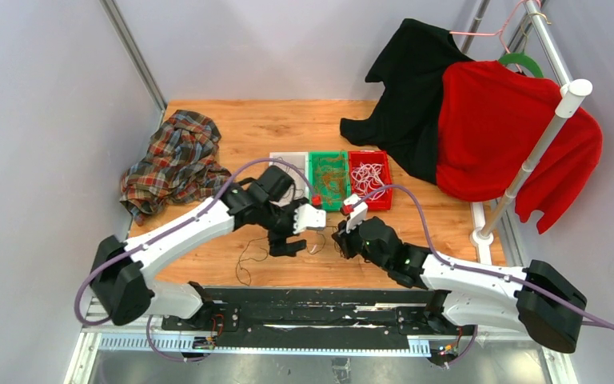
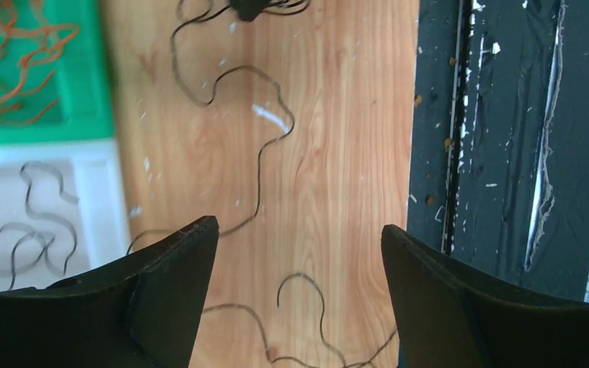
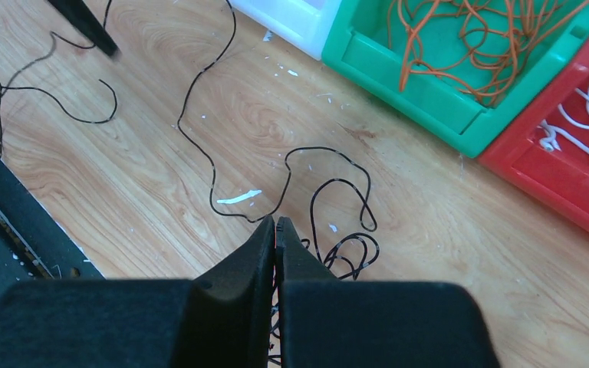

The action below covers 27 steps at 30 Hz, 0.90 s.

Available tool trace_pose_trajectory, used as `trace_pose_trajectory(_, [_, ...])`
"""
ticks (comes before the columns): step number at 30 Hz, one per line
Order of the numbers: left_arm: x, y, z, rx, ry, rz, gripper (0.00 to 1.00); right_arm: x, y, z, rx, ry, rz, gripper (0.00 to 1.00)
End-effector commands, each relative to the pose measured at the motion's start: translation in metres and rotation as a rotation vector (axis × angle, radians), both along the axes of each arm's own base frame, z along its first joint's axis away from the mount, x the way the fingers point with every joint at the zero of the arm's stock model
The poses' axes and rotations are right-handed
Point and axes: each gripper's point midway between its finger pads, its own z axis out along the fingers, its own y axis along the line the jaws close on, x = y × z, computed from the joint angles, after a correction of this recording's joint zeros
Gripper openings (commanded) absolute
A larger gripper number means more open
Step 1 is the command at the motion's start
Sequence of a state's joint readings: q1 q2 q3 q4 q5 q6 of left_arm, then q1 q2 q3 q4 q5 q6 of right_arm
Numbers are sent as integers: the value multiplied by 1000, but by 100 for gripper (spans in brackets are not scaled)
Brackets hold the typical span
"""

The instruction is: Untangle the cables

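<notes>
Wooden table point(image 1: 288, 128), tangled black cables point(image 3: 350, 251)

White arms point(image 1: 184, 232), black joints point(image 1: 124, 292), purple cables point(image 1: 612, 326)

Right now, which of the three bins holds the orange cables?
The green bin, in the middle; the white bin holds black cables, the red bin white cables.
</notes>
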<state>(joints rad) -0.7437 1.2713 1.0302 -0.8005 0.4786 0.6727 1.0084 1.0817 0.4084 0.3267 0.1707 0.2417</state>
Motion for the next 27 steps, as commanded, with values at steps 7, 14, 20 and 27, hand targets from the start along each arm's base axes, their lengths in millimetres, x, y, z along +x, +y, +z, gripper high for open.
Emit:
trace_pose_trajectory(7, [10,-66,-53,71,-86,-257,82,-9,-37,-32,-21,80,-153,1])
trace_pose_trajectory(14, [32,-95,-63,31,-131,-239,79,-15,-50,-47,8,118,-209,1])
trace_pose_trajectory(20, [41,-104,-78,33,-178,-295,76,-18,-53,-46,40,124,-217,1])
trace_pose_trajectory(27, [43,-91,-104,132,-230,-430,61,-16,-54,-37,75,114,-219,1])
